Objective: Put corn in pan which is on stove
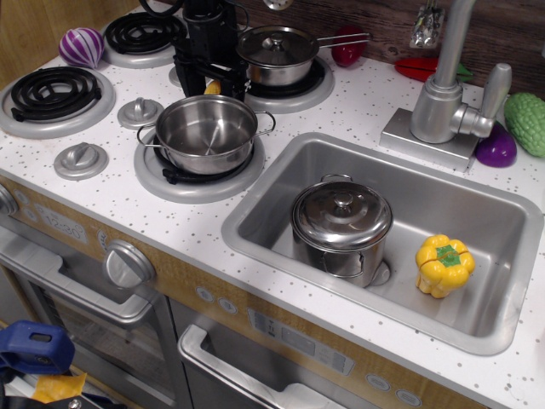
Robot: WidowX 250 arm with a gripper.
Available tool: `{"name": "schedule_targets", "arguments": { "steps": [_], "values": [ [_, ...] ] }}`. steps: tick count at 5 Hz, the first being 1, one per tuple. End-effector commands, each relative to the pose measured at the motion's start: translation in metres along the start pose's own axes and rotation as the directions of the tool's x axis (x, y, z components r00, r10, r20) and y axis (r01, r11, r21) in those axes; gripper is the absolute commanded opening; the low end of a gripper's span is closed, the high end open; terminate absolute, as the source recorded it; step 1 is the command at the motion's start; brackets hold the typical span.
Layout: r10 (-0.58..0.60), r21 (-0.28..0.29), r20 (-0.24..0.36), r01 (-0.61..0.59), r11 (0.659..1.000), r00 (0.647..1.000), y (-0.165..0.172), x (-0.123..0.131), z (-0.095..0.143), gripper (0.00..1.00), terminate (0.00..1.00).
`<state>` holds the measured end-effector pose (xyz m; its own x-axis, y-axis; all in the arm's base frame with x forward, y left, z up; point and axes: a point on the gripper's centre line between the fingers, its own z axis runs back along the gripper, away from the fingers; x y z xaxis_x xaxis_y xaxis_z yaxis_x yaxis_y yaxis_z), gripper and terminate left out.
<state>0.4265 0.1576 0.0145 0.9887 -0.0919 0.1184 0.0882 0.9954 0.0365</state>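
While gripper (pixel 210 83) straddles corn (pixel 213 87) behind pan (pixel 206 134) on stove (pixel 60 145), jaws look apart, not clamped. Risk: corn mostly hidden, tapered; off-centre pinch could squirt it toward lidded saucepan (pixel 277 54), or finger clips pan rim.

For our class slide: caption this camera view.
End effector straddles the corn behind the empty pan on the stove.

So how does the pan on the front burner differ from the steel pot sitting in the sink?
The pan is open and empty, while the stockpot wears a knobbed lid. The pan sits on a stove coil; the stockpot stands in the sink basin. The pan looks shallower and bowl-like, the stockpot taller and straight-sided. Both are shiny steel with small side handles.
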Motion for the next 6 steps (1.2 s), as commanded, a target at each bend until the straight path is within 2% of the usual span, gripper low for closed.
{"name": "schedule_targets", "arguments": {
  "steps": [1, 2, 3, 5, 6],
  "values": [
    [0.019, 0.021, 0.066, -0.02, 1.0, 0.998, 0.001, 0.006, 0.011, 1.0, 0.0],
    [0.026, 0.019, 0.075, -0.027, 0.999, 0.997, 0.002, 0.007, 0.011, 0.0, 0.0],
    [0.023, 0.05, 0.091, -0.027, 0.998, 0.996, 0.005, 0.005, 0.02, 0.0, 0.0],
    [-0.009, 0.224, 0.092, -0.012, 0.975, 0.996, 0.026, -0.005, 0.074, 0.0, 0.0],
    [0.01, 0.259, 0.084, -0.032, 0.965, 0.996, 0.023, -0.015, 0.091, 0.0, 0.0]
  ]
}}
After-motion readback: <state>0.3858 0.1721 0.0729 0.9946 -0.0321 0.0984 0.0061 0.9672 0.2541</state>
